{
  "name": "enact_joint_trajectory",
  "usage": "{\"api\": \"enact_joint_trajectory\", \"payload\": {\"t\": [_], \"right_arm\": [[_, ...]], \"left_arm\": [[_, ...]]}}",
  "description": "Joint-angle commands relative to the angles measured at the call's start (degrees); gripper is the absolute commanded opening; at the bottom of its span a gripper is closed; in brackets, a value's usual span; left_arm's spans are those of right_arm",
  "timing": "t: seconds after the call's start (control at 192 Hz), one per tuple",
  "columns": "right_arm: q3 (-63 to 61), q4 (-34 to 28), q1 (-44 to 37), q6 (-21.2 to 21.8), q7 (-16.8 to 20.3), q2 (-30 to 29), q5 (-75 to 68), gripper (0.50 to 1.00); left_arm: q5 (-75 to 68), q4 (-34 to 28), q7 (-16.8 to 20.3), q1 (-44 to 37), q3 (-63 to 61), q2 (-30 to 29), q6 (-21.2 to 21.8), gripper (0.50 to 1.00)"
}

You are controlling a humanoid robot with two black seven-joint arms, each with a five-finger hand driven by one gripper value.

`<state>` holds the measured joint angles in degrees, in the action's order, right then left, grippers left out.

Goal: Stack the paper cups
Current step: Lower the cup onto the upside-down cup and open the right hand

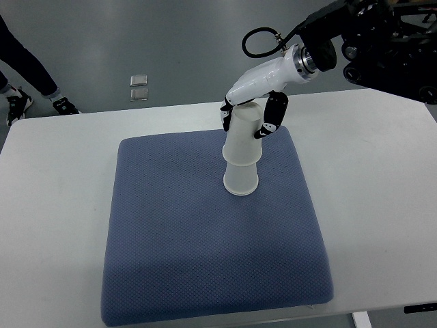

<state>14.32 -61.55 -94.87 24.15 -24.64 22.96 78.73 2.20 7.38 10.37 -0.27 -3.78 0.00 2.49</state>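
Observation:
Two white paper cups stand upside down on the blue mat. The upper cup sits over the lower cup, leaning slightly. My right hand comes in from the upper right, its white and black fingers curled around the top of the upper cup. The left arm does not show.
The mat lies on a white table. A person's feet show on the floor beyond the table's far left edge. Two small metal floor plates lie behind the table. The robot's dark arm hardware fills the top right corner.

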Motion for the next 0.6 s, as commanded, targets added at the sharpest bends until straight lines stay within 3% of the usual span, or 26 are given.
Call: {"api": "enact_joint_trajectory", "payload": {"t": [0.0, 0.276, 0.313, 0.438, 0.5, 0.594], "right_arm": [[0.09, 0.38, 0.48, -0.68, 0.03, -0.10, 0.11, 0.666], [0.26, 0.91, 1.27, -0.94, 0.12, -0.72, 0.37, 0.682], [0.26, 0.91, 1.36, -0.94, 0.12, -0.72, 0.28, 0.707], [0.18, 0.99, 1.53, -1.03, 0.03, -0.81, -0.16, 0.864], [0.18, 1.08, 1.53, -1.03, 0.03, -0.81, -0.33, 0.899], [0.09, 1.26, 1.53, -1.03, 0.03, -0.81, -0.42, 0.913]], "left_arm": [[-0.01, 0.00, 0.00, 0.00, 0.00, 0.00, -0.03, 1.000], [-0.01, 0.00, 0.00, 0.00, 0.00, 0.00, -0.03, 1.000], [0.08, 0.00, 0.00, 0.00, 0.00, 0.00, 0.06, 1.000], [-0.01, 0.00, 0.00, 0.00, 0.00, 0.00, -0.03, 1.000], [-0.01, 0.00, 0.00, 0.00, 0.00, 0.00, -0.03, 1.000], [-0.01, 0.00, 0.00, 0.00, 0.00, 0.00, 0.06, 1.000]]}}
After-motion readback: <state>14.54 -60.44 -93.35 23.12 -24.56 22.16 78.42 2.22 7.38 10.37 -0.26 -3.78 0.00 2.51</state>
